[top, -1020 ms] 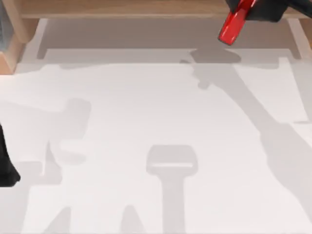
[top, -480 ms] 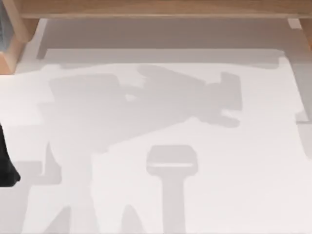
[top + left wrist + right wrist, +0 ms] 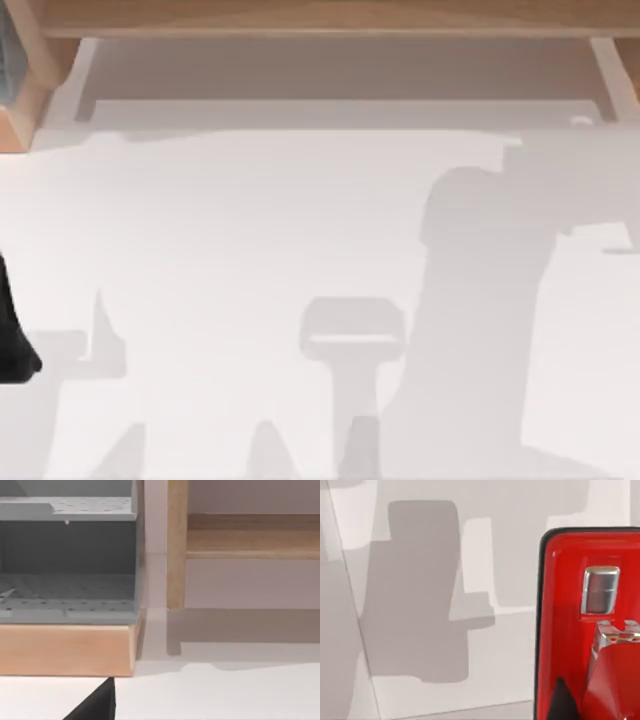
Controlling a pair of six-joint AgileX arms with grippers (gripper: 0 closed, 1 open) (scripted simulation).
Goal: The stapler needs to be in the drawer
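Observation:
The red stapler point(image 3: 570, 620) hangs close before the right wrist camera, glossy, with a metal plate on it, above the white table. My right gripper point(image 3: 600, 705) is shut on it, and one dark fingertip point(image 3: 562, 702) shows against the red. The wooden furniture's grey-beige shadow lies at the table's far edge. My left arm point(image 3: 12, 345) is parked at the left edge of the table. A black part of the left gripper point(image 3: 97, 705) shows in the left wrist view.
Light wooden furniture point(image 3: 300, 15) runs above the table's far edge. A grey shelf unit point(image 3: 67, 555) on a wooden base point(image 3: 65, 650) stands at the far left beside a wooden post point(image 3: 176, 545). Broad arm shadows point(image 3: 470, 330) lie on the white table.
A second ago the right gripper held the stapler by the wooden furniture's right end; it has since left the top view. Its shadow swept across the table and now lies right of centre.

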